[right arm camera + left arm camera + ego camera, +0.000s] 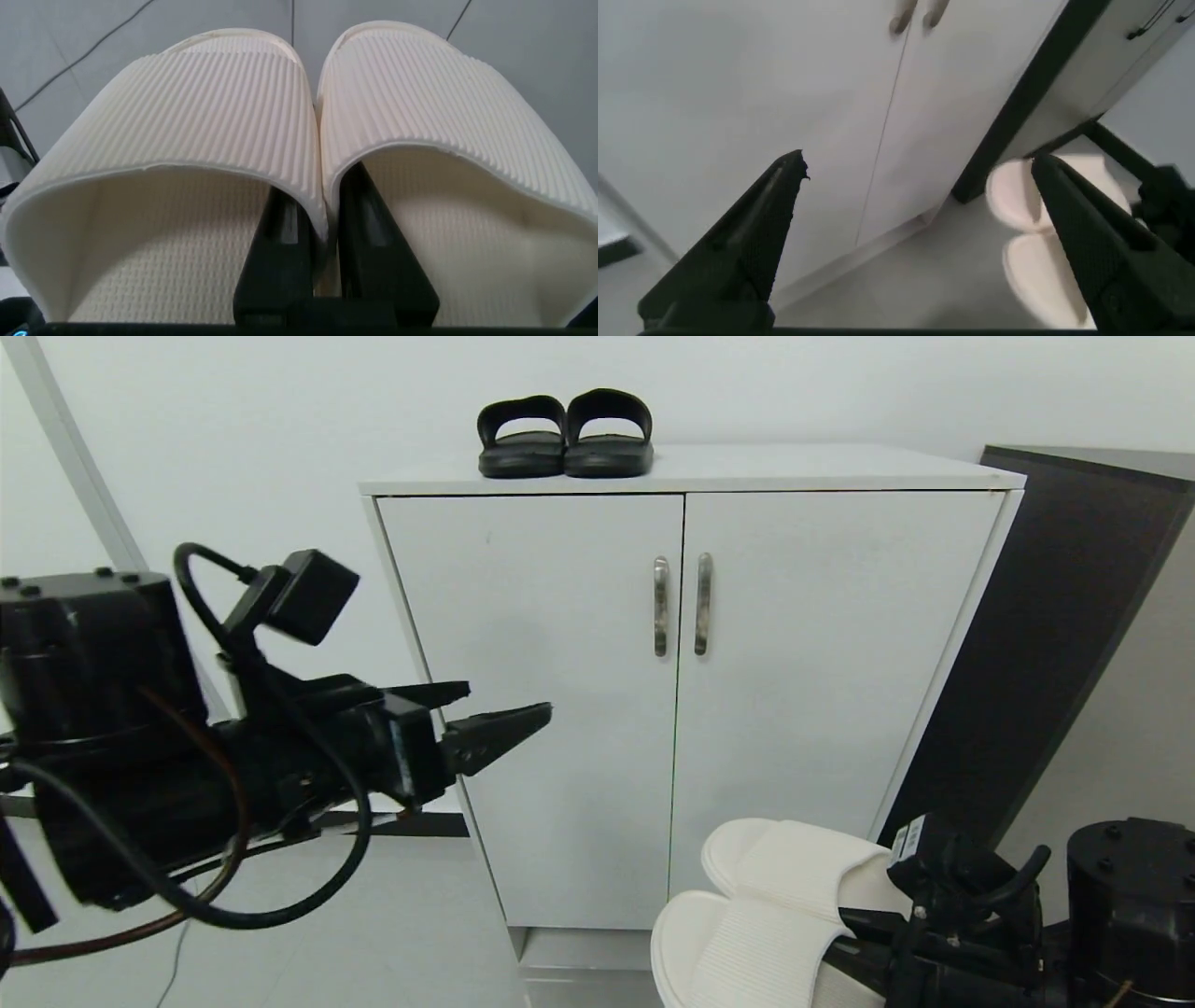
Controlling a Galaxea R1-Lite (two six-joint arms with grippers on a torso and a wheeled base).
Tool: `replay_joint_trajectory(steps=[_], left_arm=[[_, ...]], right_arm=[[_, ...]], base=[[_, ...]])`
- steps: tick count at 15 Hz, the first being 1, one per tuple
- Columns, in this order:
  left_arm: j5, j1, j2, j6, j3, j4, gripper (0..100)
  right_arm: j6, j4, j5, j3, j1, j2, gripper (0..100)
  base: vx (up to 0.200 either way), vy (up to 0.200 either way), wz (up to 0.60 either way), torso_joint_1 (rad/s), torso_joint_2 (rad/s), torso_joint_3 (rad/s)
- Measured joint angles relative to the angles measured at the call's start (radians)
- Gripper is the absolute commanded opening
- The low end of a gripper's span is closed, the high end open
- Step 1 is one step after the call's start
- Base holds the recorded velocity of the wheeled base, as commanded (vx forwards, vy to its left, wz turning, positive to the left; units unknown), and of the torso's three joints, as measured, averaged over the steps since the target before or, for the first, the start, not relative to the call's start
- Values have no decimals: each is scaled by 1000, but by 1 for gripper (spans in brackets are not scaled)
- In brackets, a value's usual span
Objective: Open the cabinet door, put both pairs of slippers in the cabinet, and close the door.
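Note:
The white cabinet (822, 709) stands with both doors shut, its two metal handles (681, 605) side by side at the middle. On its top sits a pair of black slippers (564, 434). My left gripper (509, 700) is open and empty in front of the left door, below and to the left of the handles; the left wrist view has its fingers (766, 233) spread wide toward the door (738, 84). Low at the right, my right gripper (322, 201) is shut on the pair of white slippers (756, 915), pinching their two inner strap walls (318, 140) together.
A dark grey panel (1074, 635) stands against the cabinet's right side. Pale floor (401, 915) lies open to the left of the cabinet's base. A slanted grey bar (75, 457) runs along the wall at far left.

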Motion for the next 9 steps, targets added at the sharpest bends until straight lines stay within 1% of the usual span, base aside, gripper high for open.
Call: replay_joint_trajectory(steps=[2, 7, 9], left_arm=[[-14, -38, 86, -2, -97, -4, 100], [-46, -91, 277, -10, -346, 2, 100], [-49, -125, 334, -25, -431, 31, 100]], right_arm=[[1, 0, 1, 3, 0, -6, 0], [2, 0, 3, 8, 0, -6, 0], [2, 1, 2, 12, 8, -6, 0]], base=[[0, 0, 0, 0, 0, 0], [0, 0, 0, 0, 0, 0], [0, 0, 0, 0, 0, 0]])
